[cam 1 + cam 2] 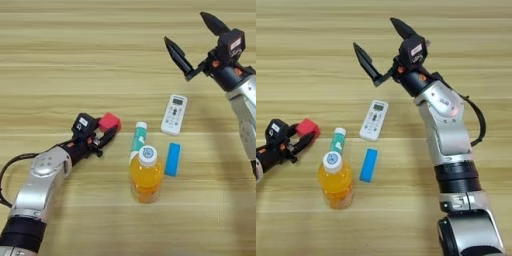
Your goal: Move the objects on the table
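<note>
left gripper (106, 131) clamped on red cube (109, 121) left of the bottle (146, 174), right gripper (383, 45) apart above remote (374, 119); looks mid-carry, next goes to the right gripper

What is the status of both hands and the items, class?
Left hand shut on red cube. Right hand open, above white remote. Nothing in the way.
</note>
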`<state>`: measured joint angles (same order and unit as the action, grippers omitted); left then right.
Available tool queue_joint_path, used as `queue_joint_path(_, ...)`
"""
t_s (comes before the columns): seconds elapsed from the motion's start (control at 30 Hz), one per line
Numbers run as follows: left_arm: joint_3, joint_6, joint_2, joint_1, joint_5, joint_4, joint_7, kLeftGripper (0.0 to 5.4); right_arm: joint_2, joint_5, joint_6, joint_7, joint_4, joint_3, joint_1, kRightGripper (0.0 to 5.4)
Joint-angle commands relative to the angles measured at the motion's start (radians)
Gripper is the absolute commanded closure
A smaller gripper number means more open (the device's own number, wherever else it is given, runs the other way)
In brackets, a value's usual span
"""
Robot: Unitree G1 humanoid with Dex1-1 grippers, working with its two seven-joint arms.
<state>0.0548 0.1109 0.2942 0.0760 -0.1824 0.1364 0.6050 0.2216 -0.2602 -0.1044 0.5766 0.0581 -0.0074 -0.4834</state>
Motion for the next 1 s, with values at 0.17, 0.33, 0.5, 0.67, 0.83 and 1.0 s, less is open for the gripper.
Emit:
queue_joint_path(0.17,0.010,-0.011,0.033,0.048,-0.011,-0.048,0.075,3.13,0.045,-0.025,-0.009,0.116,0.099,0.005,0.007,0.00)
queue_joint_path(0.33,0.027,-0.031,0.048,0.067,-0.017,-0.073,0.125,3.13,0.080,-0.029,-0.038,0.238,0.138,0.029,0.035,0.00)
queue_joint_path(0.5,0.034,-0.052,0.064,0.081,-0.020,-0.072,0.168,3.13,0.124,-0.037,-0.068,0.380,0.160,0.060,0.056,0.00)
queue_joint_path(0.67,0.041,-0.069,0.078,0.087,-0.023,-0.077,0.215,3.13,0.165,-0.063,-0.054,0.529,0.181,0.092,0.061,0.00)
queue_joint_path(0.83,0.053,-0.077,0.094,0.107,-0.024,-0.069,0.260,3.13,0.183,-0.064,-0.056,0.606,0.226,0.103,0.034,0.00)
queue_joint_path(1.0,0.075,-0.106,0.114,0.117,-0.028,-0.061,0.338,3.13,0.193,-0.060,-0.054,0.661,0.250,0.111,0.023,0.00)
